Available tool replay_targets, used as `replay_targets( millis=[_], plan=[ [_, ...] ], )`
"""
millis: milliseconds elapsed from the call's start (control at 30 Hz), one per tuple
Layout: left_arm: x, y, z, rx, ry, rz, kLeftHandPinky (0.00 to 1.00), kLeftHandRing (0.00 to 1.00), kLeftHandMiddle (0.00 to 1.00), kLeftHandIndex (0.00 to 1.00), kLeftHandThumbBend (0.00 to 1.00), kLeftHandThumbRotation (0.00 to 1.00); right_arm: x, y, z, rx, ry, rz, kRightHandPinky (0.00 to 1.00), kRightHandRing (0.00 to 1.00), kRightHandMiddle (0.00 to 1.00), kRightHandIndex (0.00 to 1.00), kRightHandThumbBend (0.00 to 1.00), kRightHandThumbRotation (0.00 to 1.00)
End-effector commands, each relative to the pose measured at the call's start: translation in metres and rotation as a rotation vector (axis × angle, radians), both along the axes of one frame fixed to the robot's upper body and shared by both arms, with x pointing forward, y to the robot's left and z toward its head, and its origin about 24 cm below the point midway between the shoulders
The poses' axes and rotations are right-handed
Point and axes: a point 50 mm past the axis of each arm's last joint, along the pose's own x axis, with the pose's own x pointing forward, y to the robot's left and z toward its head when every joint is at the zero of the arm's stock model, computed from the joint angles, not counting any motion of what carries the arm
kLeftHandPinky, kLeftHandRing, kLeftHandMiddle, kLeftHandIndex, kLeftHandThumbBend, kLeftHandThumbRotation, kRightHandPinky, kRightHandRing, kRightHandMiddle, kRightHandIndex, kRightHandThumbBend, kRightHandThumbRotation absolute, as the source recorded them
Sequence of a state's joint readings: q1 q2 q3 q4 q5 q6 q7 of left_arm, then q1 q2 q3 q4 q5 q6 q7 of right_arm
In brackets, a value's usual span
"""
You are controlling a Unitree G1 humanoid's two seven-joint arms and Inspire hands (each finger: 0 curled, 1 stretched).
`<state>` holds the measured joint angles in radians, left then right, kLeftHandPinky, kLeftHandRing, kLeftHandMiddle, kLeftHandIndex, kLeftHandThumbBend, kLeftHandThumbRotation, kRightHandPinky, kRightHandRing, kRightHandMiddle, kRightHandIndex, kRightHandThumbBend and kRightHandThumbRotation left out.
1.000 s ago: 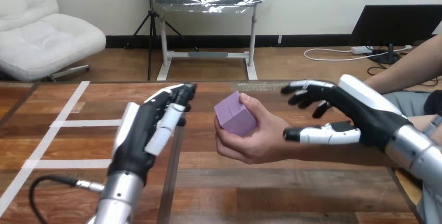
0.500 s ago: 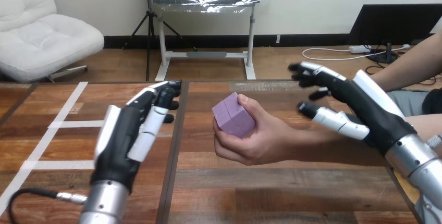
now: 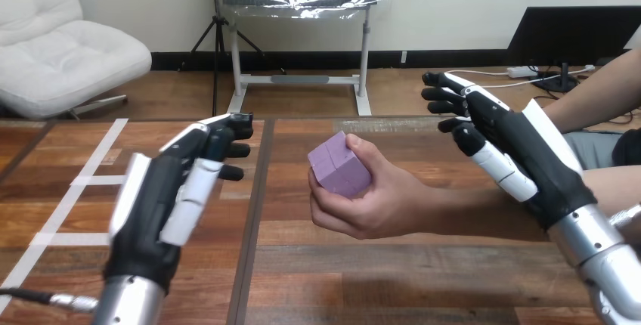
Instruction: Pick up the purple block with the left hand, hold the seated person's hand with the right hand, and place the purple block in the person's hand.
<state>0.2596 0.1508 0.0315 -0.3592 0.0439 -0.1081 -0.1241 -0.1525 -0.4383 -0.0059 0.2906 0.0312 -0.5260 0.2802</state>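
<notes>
The purple block (image 3: 339,165) lies in the person's hand (image 3: 370,204), whose fingers curl around it above the table's middle. That hand reaches in from the right. My left hand (image 3: 162,204) hovers at the left, apart from the block, with its fingers partly curled and nothing in it. My right hand (image 3: 514,155) is raised at the right, above the person's forearm (image 3: 484,215) and clear of it, fingers spread open.
The wooden table (image 3: 378,280) has white tape lines (image 3: 72,189) across its left part. A dark seam (image 3: 253,219) runs down the table between my left hand and the person's hand.
My right hand has lifted up and away from the person's wrist. My left hand has drawn back to the left, away from the block. The person's hand with the block has stayed put.
</notes>
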Motion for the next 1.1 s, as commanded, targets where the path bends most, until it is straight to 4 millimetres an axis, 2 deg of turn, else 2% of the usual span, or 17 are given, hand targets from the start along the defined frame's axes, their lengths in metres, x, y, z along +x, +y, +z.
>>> replay_targets(
  millis=[0, 300, 500, 600, 633, 733, 1067],
  plan=[
    [-0.007, 0.002, 0.022, 0.000, -0.092, -0.010, 0.61, 0.71, 0.74, 0.71, 0.62, 1.00, -0.001, 0.005, 0.023, 0.076, -0.108, 0.022, 0.77, 0.84, 0.86, 0.90, 0.87, 1.00],
    [-0.019, 0.003, 0.032, -0.025, -0.189, 0.009, 0.53, 0.66, 0.70, 0.68, 0.51, 1.00, -0.012, 0.015, 0.031, 0.171, -0.136, 0.067, 0.75, 0.82, 0.84, 0.88, 0.89, 0.99],
    [-0.024, 0.003, 0.037, -0.049, -0.250, 0.024, 0.47, 0.62, 0.67, 0.65, 0.43, 1.00, -0.021, 0.022, 0.035, 0.258, -0.145, 0.103, 0.71, 0.80, 0.83, 0.86, 0.87, 0.97],
    [-0.025, 0.002, 0.039, -0.054, -0.265, 0.032, 0.46, 0.61, 0.66, 0.64, 0.42, 1.00, -0.025, 0.025, 0.036, 0.288, -0.147, 0.121, 0.71, 0.80, 0.83, 0.85, 0.85, 0.97],
    [-0.027, 0.002, 0.042, -0.064, -0.279, 0.040, 0.42, 0.59, 0.65, 0.62, 0.47, 1.00, -0.031, 0.029, 0.037, 0.314, -0.146, 0.129, 0.71, 0.80, 0.83, 0.85, 0.85, 0.97],
    [-0.031, 0.000, 0.048, -0.088, -0.310, 0.052, 0.41, 0.59, 0.66, 0.62, 0.48, 1.00, -0.042, 0.035, 0.038, 0.355, -0.147, 0.140, 0.71, 0.79, 0.82, 0.84, 0.86, 0.96],
    [-0.033, -0.005, 0.053, -0.111, -0.334, 0.072, 0.37, 0.58, 0.67, 0.62, 0.49, 1.00, -0.056, 0.043, 0.036, 0.440, -0.129, 0.157, 0.74, 0.79, 0.81, 0.84, 0.87, 0.91]
  ],
)
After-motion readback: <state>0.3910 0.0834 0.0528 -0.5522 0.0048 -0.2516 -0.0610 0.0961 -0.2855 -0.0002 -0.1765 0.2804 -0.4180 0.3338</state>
